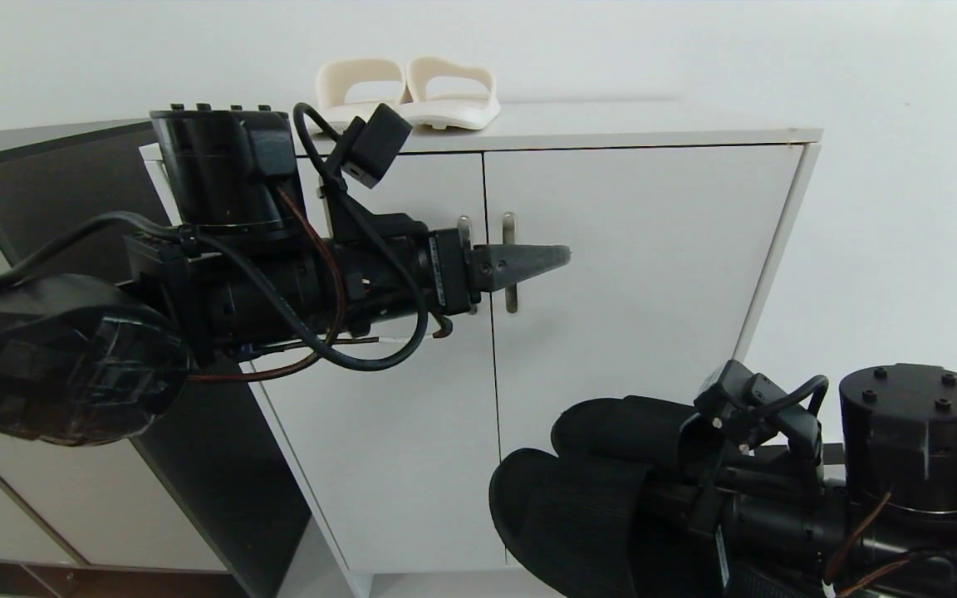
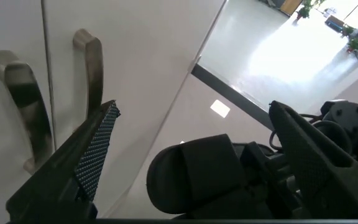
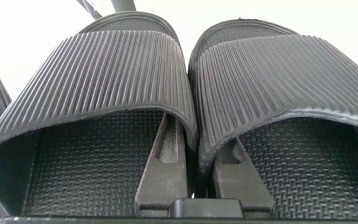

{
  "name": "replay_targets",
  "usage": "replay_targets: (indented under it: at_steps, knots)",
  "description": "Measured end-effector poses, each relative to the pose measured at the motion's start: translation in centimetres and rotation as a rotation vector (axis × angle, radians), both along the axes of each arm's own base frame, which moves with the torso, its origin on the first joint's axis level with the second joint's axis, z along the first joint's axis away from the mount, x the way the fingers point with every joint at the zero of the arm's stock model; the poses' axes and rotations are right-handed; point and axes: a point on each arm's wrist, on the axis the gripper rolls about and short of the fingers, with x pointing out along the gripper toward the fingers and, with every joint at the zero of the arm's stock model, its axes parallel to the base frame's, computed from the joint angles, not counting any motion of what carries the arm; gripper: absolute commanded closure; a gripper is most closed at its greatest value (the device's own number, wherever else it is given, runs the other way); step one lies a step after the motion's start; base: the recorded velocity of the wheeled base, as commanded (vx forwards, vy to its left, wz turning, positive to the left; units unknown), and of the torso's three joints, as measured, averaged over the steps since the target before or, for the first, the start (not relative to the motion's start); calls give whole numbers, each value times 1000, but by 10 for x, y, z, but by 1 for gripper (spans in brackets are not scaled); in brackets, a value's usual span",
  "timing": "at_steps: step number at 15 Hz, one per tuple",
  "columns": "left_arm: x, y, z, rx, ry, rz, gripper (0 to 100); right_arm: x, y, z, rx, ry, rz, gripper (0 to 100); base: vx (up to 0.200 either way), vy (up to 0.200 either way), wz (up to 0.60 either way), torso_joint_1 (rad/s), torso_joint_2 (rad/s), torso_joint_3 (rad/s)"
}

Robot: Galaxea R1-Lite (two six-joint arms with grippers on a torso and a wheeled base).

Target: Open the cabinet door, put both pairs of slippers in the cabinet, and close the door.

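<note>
We note both cabinet doors shut, their two handles side by side at the seam. White slippers lie on the cabinet top at twelve o'clock. Black slippers hang at five o'clock before the right door, pinched by their touching inner walls in the right gripper. Left gripper stands wide at the handles, gripping nothing. Our worry: a finger hooks both handles, or the swinging right door strikes the held pair.
</note>
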Motion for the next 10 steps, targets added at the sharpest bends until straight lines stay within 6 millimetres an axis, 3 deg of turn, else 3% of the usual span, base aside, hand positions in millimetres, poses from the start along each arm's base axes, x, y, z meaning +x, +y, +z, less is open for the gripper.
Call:
replay_targets:
  at_steps: [10]
  knots:
    - [26, 2, -5, -1, 12, 43, 0, -2, 0, -3, -14, 3, 7, 100, 0, 0, 0, 0, 0, 0]
